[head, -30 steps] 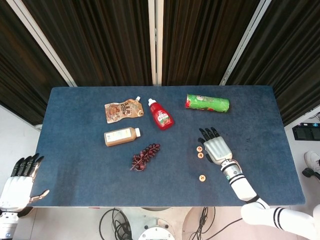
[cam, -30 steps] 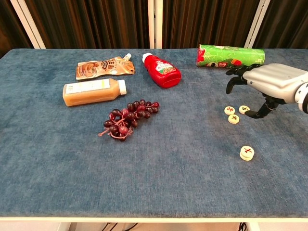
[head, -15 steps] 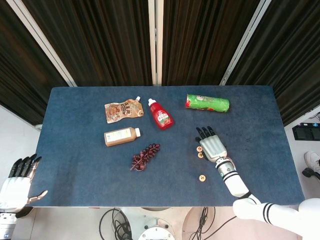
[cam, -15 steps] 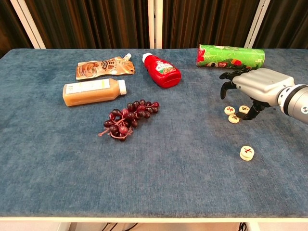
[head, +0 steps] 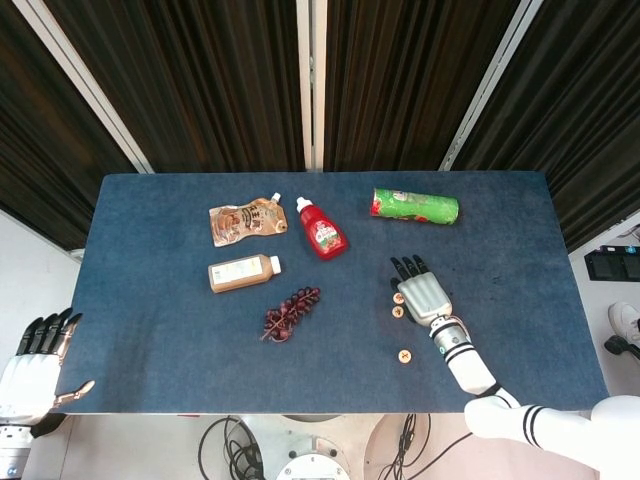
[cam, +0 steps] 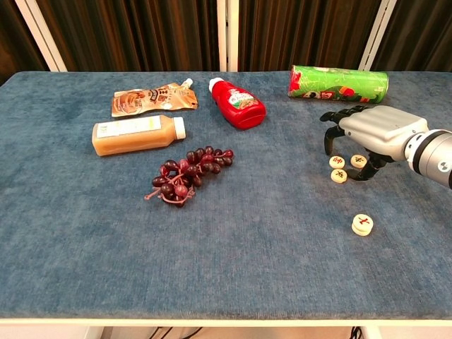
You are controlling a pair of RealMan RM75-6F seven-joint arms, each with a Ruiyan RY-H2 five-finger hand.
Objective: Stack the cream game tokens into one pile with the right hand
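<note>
**Right hand poised over three cream tokens on the blue table**

A blue felt-covered table (cam: pixel 85 282) stands before dark pleated curtains (head: pixel 220 90) hung between pale posts.

The right hand (cam: pixel 373 131) reaches in from the right side, palm down, fingers arched and spread, thumb curled under near the tokens. It grips nothing; in the chest view its dark fingertips (cam: pixel 327 146) hang just above the cloth. Whether the thumb touches a token cannot be told.

Below and just beside the hand lie three cream game tokens with red or black marks: one (cam: pixel 337 162) at the left, a second (cam: pixel 359 161) just beside it under the palm, and a third (cam: pixel 339 175) touching or nearly touching the first on the near side. A fourth cream token (cam: pixel 362 224) sits apart, nearer the table's front edge. All four lie flat, the fourth stacked on another.

Beyond the hand, at the far right of the table, a green crisp tube (cam: pixel 337 82) lies on its side. Toward the middle a red squeeze bottle (cam: pixel 238 103) lies tilted, cap pointing away. Left of it is a brown spouted pouch (cam: pixel 152 99), and nearer, an amber juice bottle (cam: pixel 138 135) on its side. A bunch of dark red grapes (cam: pixel 185 175) rests near the table's centre.

The left hand (head: pixel 35 360) hangs off the table's left front corner, fingers straight and apart, holding nothing.
</note>
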